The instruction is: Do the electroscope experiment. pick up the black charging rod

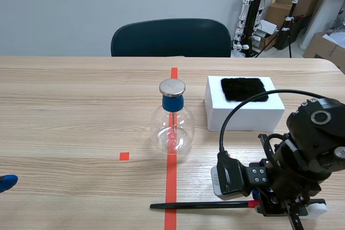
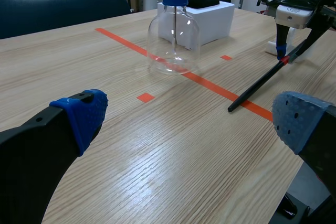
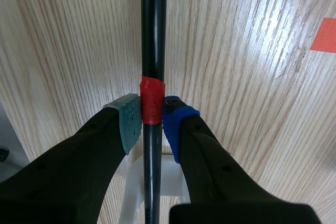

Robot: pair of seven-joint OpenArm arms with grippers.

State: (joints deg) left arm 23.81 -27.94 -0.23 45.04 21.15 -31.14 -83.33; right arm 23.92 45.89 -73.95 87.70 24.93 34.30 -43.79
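Note:
The black charging rod (image 1: 199,205) lies low over the table near its front edge, crossing the orange tape line. A red band (image 3: 152,100) wraps it near one end. My right gripper (image 3: 152,116) is shut on the rod at that band, one pad on each side. In the left wrist view the rod (image 2: 257,85) slants down from the right gripper (image 2: 283,51) to a tip resting on the wood. My left gripper (image 2: 189,124) is open with nothing between its fingers, far to the left; only a blue fingertip (image 1: 5,182) shows in the scene view.
A glass flask electroscope (image 1: 172,127) with a blue neck and a metal cap stands on the tape line. Right of it sits a white foam block (image 1: 245,114) with a black cloth (image 1: 244,89) on top. A small white stand (image 1: 318,206) lies under the rod's gripped end. A chair (image 1: 170,37) is behind the table.

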